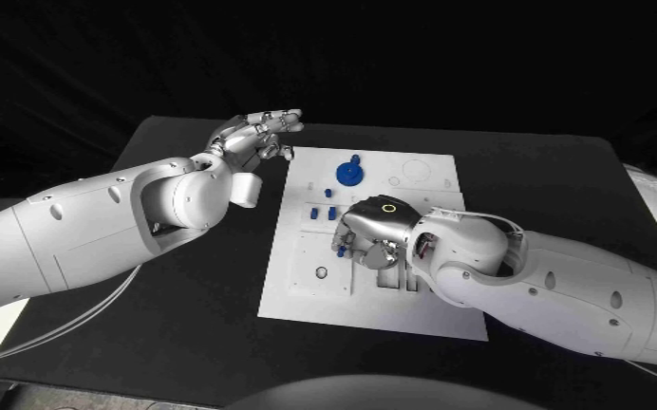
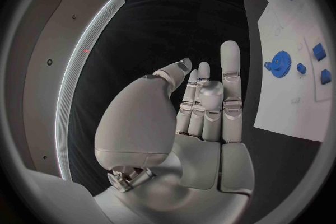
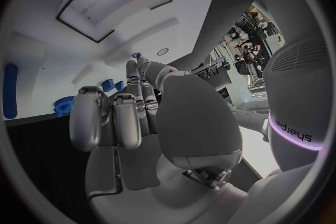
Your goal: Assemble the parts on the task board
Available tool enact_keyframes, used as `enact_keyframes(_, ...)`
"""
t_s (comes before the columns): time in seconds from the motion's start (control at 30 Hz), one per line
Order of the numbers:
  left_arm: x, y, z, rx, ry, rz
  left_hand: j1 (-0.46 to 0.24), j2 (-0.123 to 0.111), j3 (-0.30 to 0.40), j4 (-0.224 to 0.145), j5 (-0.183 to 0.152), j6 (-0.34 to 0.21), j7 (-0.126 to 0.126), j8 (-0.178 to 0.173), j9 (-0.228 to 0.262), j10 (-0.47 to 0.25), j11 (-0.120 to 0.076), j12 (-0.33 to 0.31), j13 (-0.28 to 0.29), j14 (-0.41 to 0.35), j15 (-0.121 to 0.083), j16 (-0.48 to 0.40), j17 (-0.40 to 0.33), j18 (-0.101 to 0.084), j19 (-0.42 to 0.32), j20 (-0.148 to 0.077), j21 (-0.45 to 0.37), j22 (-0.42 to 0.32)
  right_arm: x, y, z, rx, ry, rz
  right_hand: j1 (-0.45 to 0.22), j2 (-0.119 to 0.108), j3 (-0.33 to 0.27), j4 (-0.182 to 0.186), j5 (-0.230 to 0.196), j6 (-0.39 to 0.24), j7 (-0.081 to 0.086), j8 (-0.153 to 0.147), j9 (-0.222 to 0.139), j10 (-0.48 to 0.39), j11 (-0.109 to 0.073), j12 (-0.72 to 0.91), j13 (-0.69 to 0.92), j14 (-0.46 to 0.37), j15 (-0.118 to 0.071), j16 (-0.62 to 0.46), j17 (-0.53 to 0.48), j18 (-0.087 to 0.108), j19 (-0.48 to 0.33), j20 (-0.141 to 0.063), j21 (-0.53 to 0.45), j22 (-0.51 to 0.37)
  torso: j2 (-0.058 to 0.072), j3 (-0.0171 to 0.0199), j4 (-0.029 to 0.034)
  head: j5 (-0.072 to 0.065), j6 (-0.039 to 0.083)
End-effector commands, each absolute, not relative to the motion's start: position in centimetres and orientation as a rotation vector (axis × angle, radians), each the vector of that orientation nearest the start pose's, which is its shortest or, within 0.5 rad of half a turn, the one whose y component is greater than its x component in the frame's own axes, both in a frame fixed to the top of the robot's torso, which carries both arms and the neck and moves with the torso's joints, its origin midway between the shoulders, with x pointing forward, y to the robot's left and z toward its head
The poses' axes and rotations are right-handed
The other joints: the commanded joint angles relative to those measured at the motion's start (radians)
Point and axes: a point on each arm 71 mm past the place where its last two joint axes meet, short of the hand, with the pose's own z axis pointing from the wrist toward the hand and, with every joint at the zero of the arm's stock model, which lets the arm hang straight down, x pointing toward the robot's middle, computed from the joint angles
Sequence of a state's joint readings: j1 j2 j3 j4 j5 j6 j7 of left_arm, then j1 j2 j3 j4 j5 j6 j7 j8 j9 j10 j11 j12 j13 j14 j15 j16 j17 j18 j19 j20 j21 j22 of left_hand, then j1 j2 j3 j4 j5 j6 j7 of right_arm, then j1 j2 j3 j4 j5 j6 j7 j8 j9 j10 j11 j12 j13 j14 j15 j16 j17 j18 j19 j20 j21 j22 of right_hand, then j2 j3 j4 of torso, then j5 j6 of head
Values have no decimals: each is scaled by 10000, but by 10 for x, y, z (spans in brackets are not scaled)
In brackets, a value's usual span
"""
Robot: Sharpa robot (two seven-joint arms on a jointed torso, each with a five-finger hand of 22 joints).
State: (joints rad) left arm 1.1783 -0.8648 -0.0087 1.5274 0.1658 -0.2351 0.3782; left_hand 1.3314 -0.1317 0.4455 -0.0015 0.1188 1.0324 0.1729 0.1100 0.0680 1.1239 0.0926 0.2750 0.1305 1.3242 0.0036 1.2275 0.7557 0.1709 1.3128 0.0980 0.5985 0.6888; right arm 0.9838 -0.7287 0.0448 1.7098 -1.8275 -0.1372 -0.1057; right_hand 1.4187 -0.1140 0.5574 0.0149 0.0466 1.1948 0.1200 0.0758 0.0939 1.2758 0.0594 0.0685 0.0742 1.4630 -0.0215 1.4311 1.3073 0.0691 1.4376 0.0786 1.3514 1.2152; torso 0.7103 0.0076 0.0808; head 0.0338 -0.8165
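Note:
The white task board (image 1: 411, 310) lies in the middle of the black table. On its far half sit a blue gear (image 1: 350, 174) and small blue parts (image 1: 322, 212). My right hand (image 1: 372, 236) hangs over the board's middle with its fingers pointing down at the board. In the right wrist view its thumb and one finger (image 3: 134, 74) meet on a small blue part (image 3: 138, 56), and the other fingers are curled. My left hand (image 1: 260, 135) is raised beyond the board's far left corner, one finger bent and the others straight, holding nothing. The left wrist view also shows the gear (image 2: 280, 61) and the board (image 2: 283, 106).
A small black ring (image 1: 319, 274) lies on the board's near left part. Slots and outlines (image 1: 411, 175) mark its far right part. A long blue piece (image 3: 10, 89) sits at the board's edge. Black table (image 1: 178, 334) surrounds the board.

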Motion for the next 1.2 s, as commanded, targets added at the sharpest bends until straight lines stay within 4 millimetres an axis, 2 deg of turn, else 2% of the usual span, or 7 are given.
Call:
enact_keyframes(0.03, 488, 216, -180, -13169, 13880, -16713, 86, 3, -18, -27, 18, -59, 7, 40, -14, -36, 2, 48, 9, -85, 16, -51, -9, 91, -29, 14, -65, -17, 396, -85, -233, -6527, 17104, 7878, -40, 18, 1, -72, 35, 78, 44, 6, 18, -21, -22, -37, -4, 670, -28, 37, 378, 56, 17, -18, 32, -13, 0, -6, 6, 0, -12)
enact_keyframes(0.27, 488, 216, -180, -13145, 13908, -16711, 86, 3, -18, -27, 18, -59, 7, 40, -14, -36, 2, 48, 9, -85, 16, -51, -9, 91, -29, 14, -65, -17, 397, -82, -236, -6892, 16999, 7588, -56, 10, -11, -78, 36, 77, 46, 3, 19, -25, -19, -39, -7, 664, -23, 22, 353, 58, 12, -15, 26, -24, -3, -9, 9, -19, -14)
enact_keyframes(0.33, 488, 216, -180, -13137, 13924, -16734, 82, 4, -23, -26, 18, -64, 9, 42, -13, -46, 4, 57, 11, -92, 19, -57, -24, 91, -30, 16, -68, -18, 396, -82, -236, -6978, 16992, 7522, -56, 10, -11, -78, 36, 77, 46, 3, 19, -25, -19, -39, -7, 664, -23, 22, 353, 58, 12, -15, 26, -24, 0, -9, 9, -52, 31)
enact_keyframes(0.47, 488, 217, -180, -13128, 13941, -16754, 81, 4, -25, -25, 17, -66, 10, 42, -13, -49, 5, 61, 12, -94, 20, -59, -30, 91, -31, 17, -69, -19, 395, -81, -238, -7132, 17024, 7391, -76, -2, -28, -86, 35, 78, 47, 2, 22, -27, -16, -40, -10, 663, -19, 20, 349, 58, 11, -12, 25, -25, -2, -11, 5, -7, 3)
enact_keyframes(0.8, 488, 217, -180, -13132, 13950, -16742, 81, 4, -25, -25, 17, -66, 10, 42, -13, -49, 5, 61, 12, -94, 20, -59, -30, 91, -31, 17, -69, -19, 394, -80, -241, -7376, 17157, 7124, -146, -27, -84, -97, 34, 82, 46, -4, 30, -38, -10, -44, -19, 660, -8, 18, 344, 60, 4, -1, 17, -36, -4, -3, 11, -13, -42)
enact_keyframes(1.2, 488, 218, -180, -13148, 13949, -16700, 76, 3, -37, -27, 17, -79, 13, 44, -12, -73, 10, 81, 16, -102, 24, -59, -39, 90, -36, 22, -75, -22, 390, -80, -235, -7320, 16643, 7135, -187, 1, -129, -129, 35, 140, 21, 17, 55, 25, -34, -17, -14, 659, -23, 27, 355, 61, 8, -1, 26, -20, -8, 6, -4, -2, -37)
